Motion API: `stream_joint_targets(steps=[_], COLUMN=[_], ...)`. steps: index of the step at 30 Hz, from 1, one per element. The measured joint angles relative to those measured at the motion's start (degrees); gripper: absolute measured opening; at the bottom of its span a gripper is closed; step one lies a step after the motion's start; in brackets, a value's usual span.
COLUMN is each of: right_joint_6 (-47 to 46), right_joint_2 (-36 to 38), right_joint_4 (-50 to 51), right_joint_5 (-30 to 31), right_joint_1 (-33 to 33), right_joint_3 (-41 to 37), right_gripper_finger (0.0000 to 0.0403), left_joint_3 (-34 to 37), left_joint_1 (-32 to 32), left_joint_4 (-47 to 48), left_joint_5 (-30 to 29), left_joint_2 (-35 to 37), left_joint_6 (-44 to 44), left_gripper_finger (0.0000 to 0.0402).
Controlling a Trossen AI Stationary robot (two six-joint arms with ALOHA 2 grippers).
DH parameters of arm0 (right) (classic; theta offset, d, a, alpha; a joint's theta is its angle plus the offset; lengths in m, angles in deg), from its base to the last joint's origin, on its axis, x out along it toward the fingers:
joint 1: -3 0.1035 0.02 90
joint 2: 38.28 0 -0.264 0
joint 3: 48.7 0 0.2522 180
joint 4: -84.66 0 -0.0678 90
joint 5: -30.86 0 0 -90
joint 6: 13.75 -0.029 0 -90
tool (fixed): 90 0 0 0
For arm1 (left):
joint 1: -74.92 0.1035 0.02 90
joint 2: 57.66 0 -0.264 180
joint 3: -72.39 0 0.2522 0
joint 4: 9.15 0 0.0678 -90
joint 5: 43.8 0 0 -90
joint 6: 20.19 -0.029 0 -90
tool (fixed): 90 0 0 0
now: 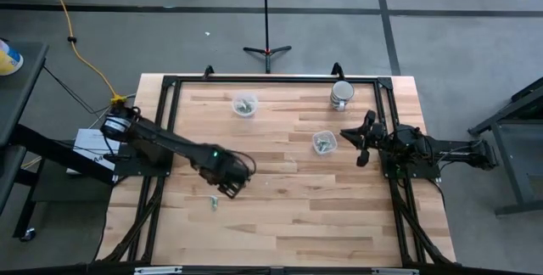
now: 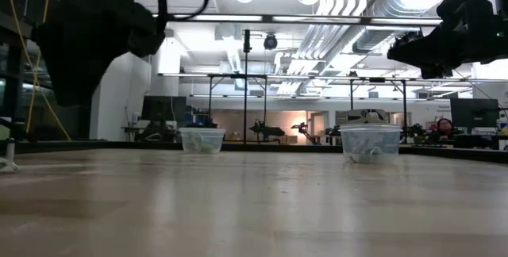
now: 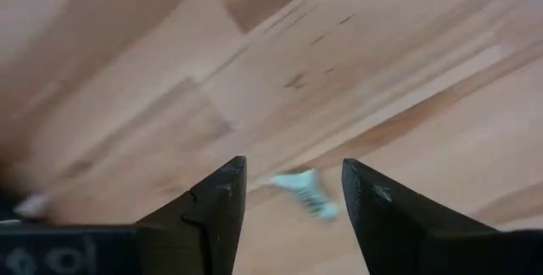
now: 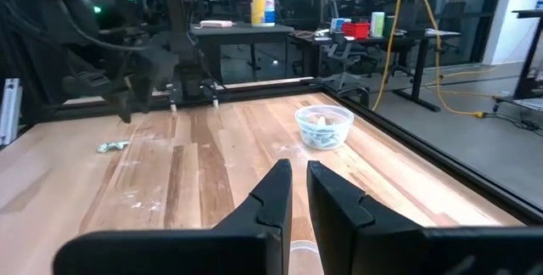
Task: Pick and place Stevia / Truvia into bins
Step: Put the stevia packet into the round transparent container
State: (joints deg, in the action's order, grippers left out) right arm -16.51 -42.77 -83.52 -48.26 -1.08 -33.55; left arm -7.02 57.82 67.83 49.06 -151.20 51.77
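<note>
One green-and-white packet (image 1: 214,200) lies flat on the wood near the table's left front; it also shows in the left wrist view (image 3: 305,194) and the right wrist view (image 4: 110,146). My left gripper (image 1: 227,188) hangs open above it (image 3: 293,192), a finger on either side, clear of the table. Two clear cups hold packets: one far left of centre (image 1: 245,105) (image 2: 202,140) (image 4: 323,126), one right of centre (image 1: 324,143) (image 2: 370,142). My right gripper (image 1: 361,143) (image 4: 297,169) hovers just right of that cup, with only a narrow gap between its fingers and nothing in it.
A shiny metal mug (image 1: 342,94) stands near the far right corner, behind the right cup. A black frame rail (image 1: 271,78) runs around the table's far and side edges. Bare wood (image 1: 297,224) stretches across the near half.
</note>
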Motion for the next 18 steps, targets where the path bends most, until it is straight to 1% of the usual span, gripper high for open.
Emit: stream_joint_targets(steps=[4,10,14,18], right_joint_6=[0.00,0.04,0.09,0.18], right_joint_2=[0.00,0.00,0.00,0.00], right_joint_4=[0.09,0.64,0.79,0.81], right_joint_5=[-1.21,-2.58,-2.74,-2.74], right_joint_1=[-0.02,-0.01,0.00,0.00], right_joint_3=[0.00,0.00,-0.01,0.00], right_gripper_finger=[0.0032,0.0032,0.0032,0.0032], left_joint_3=[0.00,0.00,0.00,0.00], left_joint_1=[-4.96,-10.29,-11.63,-11.55], left_joint_4=[-4.13,-6.02,-6.09,-6.37], left_joint_5=[-2.70,-2.05,-1.67,0.35], left_joint_2=[-0.77,-4.09,-6.07,-8.66], left_joint_6=[9.17,19.97,24.43,25.92], left_gripper_finger=[0.0229,0.0230,0.0230,0.0230])
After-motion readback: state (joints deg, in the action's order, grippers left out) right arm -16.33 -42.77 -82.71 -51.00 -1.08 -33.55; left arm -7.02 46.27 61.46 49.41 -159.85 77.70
